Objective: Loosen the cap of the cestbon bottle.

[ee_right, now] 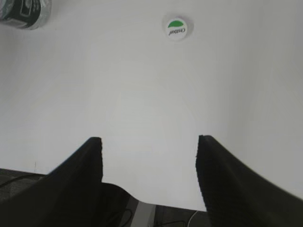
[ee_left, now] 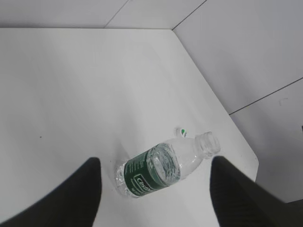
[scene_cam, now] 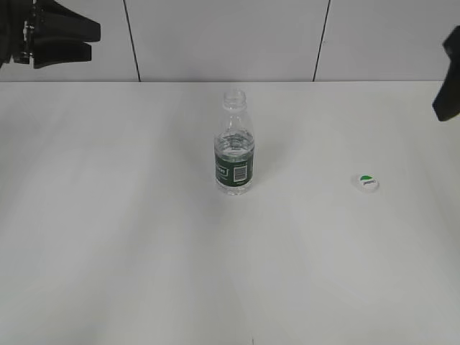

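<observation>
The cestbon bottle [scene_cam: 234, 146] stands upright in the middle of the white table, its neck open with no cap on it. It also shows in the left wrist view [ee_left: 163, 168] and partly in the right wrist view [ee_right: 24, 12]. The cap [scene_cam: 366, 182], white with a green half-circle, lies flat on the table to the bottle's right; it also shows in the right wrist view [ee_right: 176, 28] and as a small spot in the left wrist view [ee_left: 182, 132]. My left gripper [ee_left: 154, 163] is open and empty, raised at the far left [scene_cam: 86, 36]. My right gripper [ee_right: 148, 142] is open and empty at the far right edge [scene_cam: 449, 100].
The white table [scene_cam: 144, 251] ends at a light panelled wall [scene_cam: 230, 36] at the back. The right wrist view shows the table's near edge with cables [ee_right: 123, 215] below it.
</observation>
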You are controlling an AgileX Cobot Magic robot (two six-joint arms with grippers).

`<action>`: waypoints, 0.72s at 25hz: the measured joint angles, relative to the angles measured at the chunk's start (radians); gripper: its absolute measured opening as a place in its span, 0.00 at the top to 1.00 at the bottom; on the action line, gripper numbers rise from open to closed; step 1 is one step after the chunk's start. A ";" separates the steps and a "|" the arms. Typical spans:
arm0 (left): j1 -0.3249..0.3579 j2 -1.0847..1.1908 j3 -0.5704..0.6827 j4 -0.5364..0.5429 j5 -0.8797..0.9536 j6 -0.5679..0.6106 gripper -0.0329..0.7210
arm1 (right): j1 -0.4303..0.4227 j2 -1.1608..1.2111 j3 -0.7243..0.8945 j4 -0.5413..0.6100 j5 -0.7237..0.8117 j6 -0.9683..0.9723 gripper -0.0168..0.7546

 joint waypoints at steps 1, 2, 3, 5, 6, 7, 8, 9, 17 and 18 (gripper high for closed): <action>0.000 -0.010 0.000 0.000 -0.001 0.000 0.36 | 0.001 -0.047 0.027 0.000 0.001 0.000 0.37; 0.000 -0.021 0.000 0.000 -0.002 0.000 0.36 | 0.001 -0.094 0.059 -0.001 0.002 0.000 0.37; 0.000 -0.028 0.000 0.000 -0.002 0.000 0.36 | 0.001 -0.143 0.087 -0.001 0.002 0.000 0.37; 0.000 -0.039 0.000 0.000 -0.002 0.000 0.36 | 0.001 -0.233 0.135 -0.001 0.003 0.000 0.37; 0.000 -0.044 0.000 0.000 -0.002 0.000 0.36 | 0.001 -0.283 0.159 -0.001 0.003 0.000 0.37; 0.000 -0.048 0.000 0.000 -0.003 0.000 0.36 | 0.001 -0.325 0.181 -0.001 0.004 0.001 0.37; 0.000 -0.054 0.000 0.000 -0.003 0.000 0.36 | 0.001 -0.375 0.199 -0.001 0.004 0.001 0.37; 0.000 -0.061 0.000 0.000 -0.003 0.000 0.36 | 0.001 -0.427 0.219 -0.002 0.004 0.001 0.37; 0.000 -0.119 0.000 0.000 -0.003 -0.036 0.36 | 0.001 -0.858 0.402 -0.050 0.006 0.000 0.37; 0.000 -0.126 0.000 0.000 -0.003 -0.038 0.36 | 0.001 -0.900 0.429 -0.062 0.006 0.000 0.37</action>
